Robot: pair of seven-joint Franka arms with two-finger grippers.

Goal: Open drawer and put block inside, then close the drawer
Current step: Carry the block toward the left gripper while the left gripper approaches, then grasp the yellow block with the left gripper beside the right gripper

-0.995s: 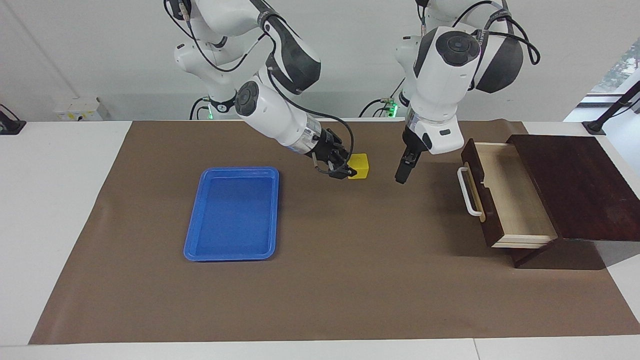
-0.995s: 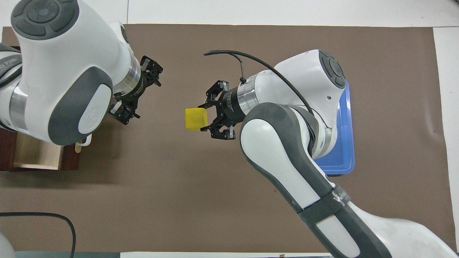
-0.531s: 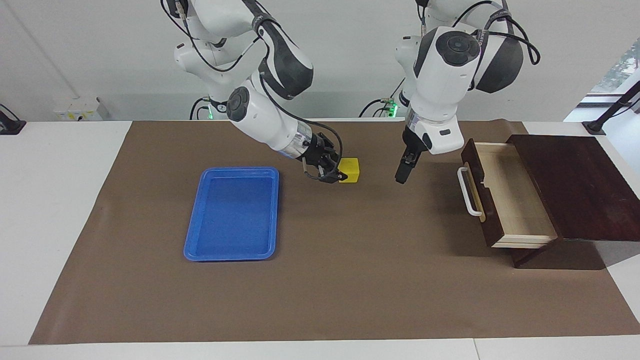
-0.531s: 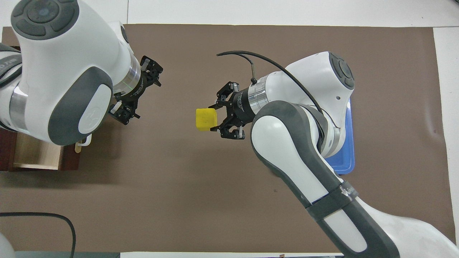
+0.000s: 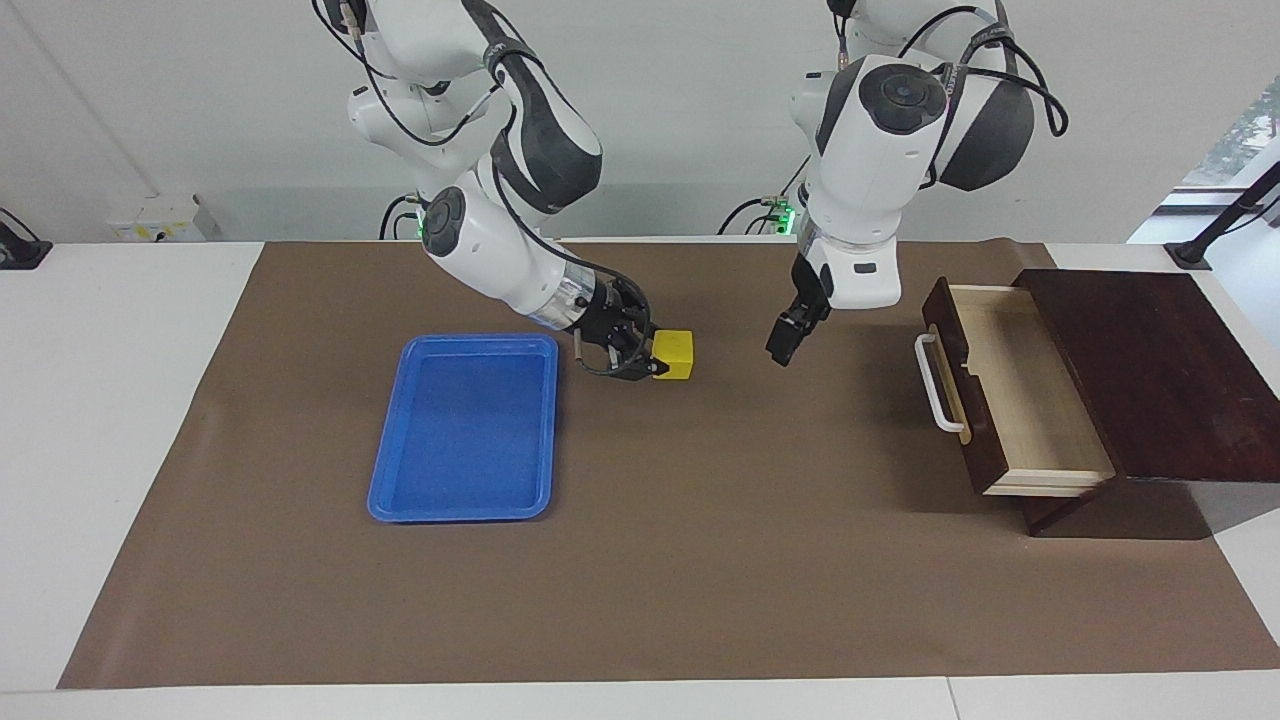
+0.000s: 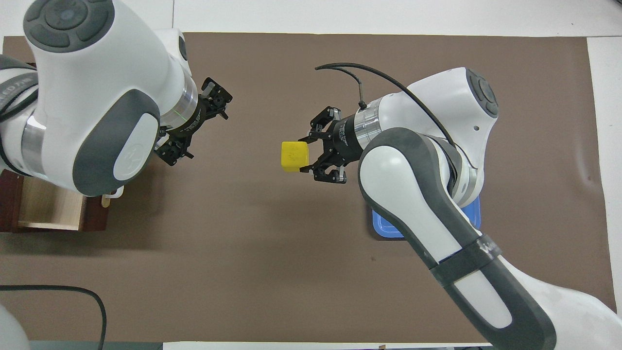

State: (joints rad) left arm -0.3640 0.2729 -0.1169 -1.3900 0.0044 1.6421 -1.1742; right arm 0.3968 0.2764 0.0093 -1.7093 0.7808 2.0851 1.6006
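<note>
- While the counter (image 5: 130,400) is carrying a brown mat (image 5: 700,600), the dark wooden box (image 5: 1150,370) is sitting at the left arm's end with the drawer (image 5: 1010,390) pulled out, its pale inside showing nothing in it; judging by that, the opening step looks done.
- Toward the right arm's end, a blue tray (image 5: 465,430) is lying flat, playing no part in the step in hand.
- Held up beside that tray, the right claw (image 5: 640,358) is pinching the block (image 5: 673,354) by one side, with the block well above the mat between tray and drawer.
- Hanging over bare mat between the block and the drawer front, the left claw (image 5: 782,346) is standing spread and holding nothing.
- Judging from this, the carrying step is under way: the next move is calling for the block to travel to the open drawer, perhaps by handing over to the left claw, and then for the white handle (image 5: 932,383) to be pushed in.
</note>
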